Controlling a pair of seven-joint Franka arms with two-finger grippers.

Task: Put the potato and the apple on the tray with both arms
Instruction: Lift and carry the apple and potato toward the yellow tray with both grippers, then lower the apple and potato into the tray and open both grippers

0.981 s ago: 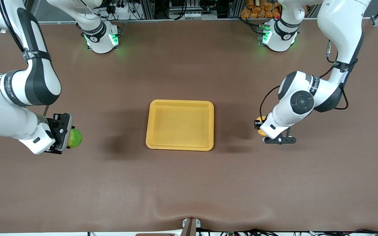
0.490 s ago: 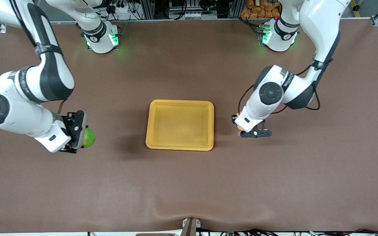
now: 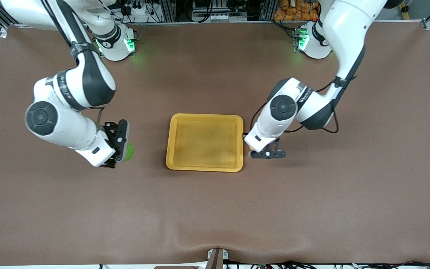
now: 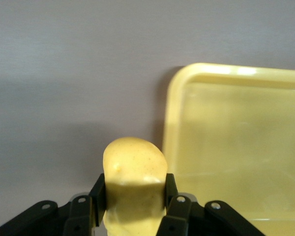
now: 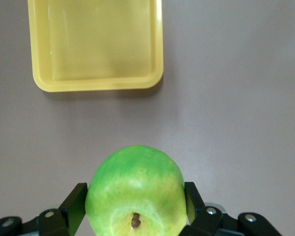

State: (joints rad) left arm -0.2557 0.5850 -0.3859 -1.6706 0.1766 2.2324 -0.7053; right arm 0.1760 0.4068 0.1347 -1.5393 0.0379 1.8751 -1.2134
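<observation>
Both loads carried in the air, neither over the tray (image 3: 204,166) yet; left tool (image 4: 133,206) clenched on the potato (image 4: 134,169), hanging over the tabletop (image 3: 215,209) just beside the tray's rim at the left arm's end. Right tool (image 5: 135,209) clenched on the apple (image 5: 136,191), over bare tabletop toward the right arm's end, well apart from the tray; left clearly the nearer, probably first to arrive.

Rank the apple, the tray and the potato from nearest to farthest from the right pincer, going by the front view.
1. Apple: held in the right pincer.
2. Tray: mid-table, empty.
3. Potato: in the left pincer, at the tray's edge toward the left arm's end.
</observation>
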